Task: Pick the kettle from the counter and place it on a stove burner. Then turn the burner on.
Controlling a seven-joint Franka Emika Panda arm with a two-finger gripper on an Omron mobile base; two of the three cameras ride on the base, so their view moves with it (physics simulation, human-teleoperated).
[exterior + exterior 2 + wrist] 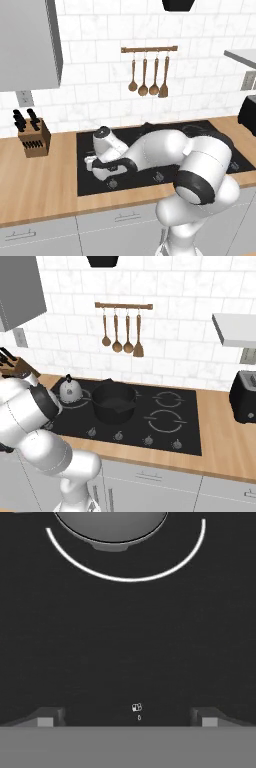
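Gripper [127, 719] open above black glass cooktop [125, 642], wood counter [220, 436], white tiled wall [180, 311]

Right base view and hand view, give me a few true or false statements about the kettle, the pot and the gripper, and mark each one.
1. The kettle stands on the black cooktop. True.
2. The gripper is shut on the kettle. False: its jaws stand open over bare cooktop glass, holding nothing.
3. The black pot sits to the right of the kettle in the right base view. True.
4. Four wooden utensils hang on the wall rail. True.
5. The toaster stands on the cooktop. False: it stands on the wooden counter, right of the cooktop.
6. The kettle lies tipped on its side. False: it is upright, knob on top.
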